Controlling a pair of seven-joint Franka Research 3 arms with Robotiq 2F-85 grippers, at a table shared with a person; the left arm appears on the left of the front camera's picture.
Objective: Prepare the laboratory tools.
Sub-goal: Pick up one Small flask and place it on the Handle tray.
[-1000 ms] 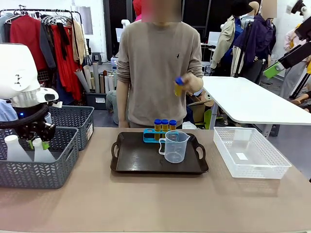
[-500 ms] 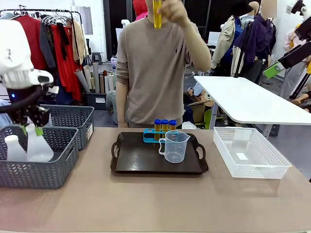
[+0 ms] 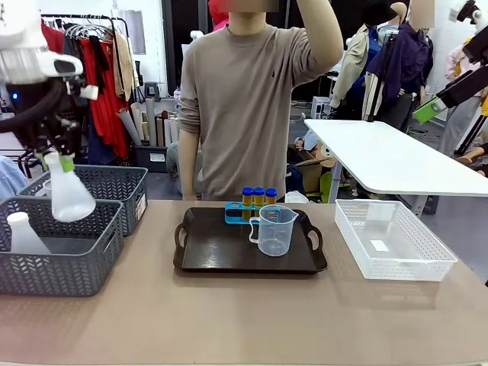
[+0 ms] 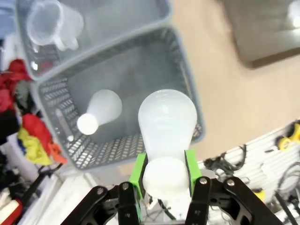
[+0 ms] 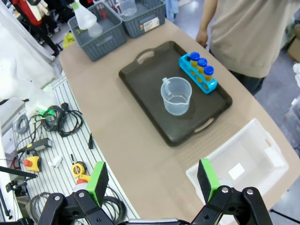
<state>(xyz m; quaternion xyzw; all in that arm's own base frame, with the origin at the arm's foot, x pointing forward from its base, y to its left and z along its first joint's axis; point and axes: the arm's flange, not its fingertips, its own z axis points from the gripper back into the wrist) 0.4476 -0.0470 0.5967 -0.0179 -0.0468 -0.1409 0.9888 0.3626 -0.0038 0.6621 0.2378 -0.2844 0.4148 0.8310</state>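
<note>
My left gripper (image 3: 58,160) is shut on the neck of a white conical flask (image 3: 72,198), which hangs above the near grey basket (image 3: 72,267). In the left wrist view the green pads (image 4: 138,168) clamp the flask (image 4: 167,117) over that basket. A second white flask (image 3: 23,235) lies inside it. On the black tray (image 3: 221,248) stand a clear handled beaker (image 3: 274,229) and a blue rack (image 3: 238,215) with three blue-capped amber tubes (image 3: 258,196). My right gripper (image 5: 152,180) is open high above the table, with the tray (image 5: 140,70) far below it.
A person stands behind the tray with one arm (image 3: 324,30) raised past the picture's top. A second grey basket (image 3: 126,189) behind the first holds a clear beaker (image 4: 49,21). A white mesh basket (image 3: 393,238) sits at the table's right. Bare tabletop lies in front of the tray.
My left gripper has risen and lifted the white flask out of the grey basket. The person's hand with an amber tube went up out of the picture.
</note>
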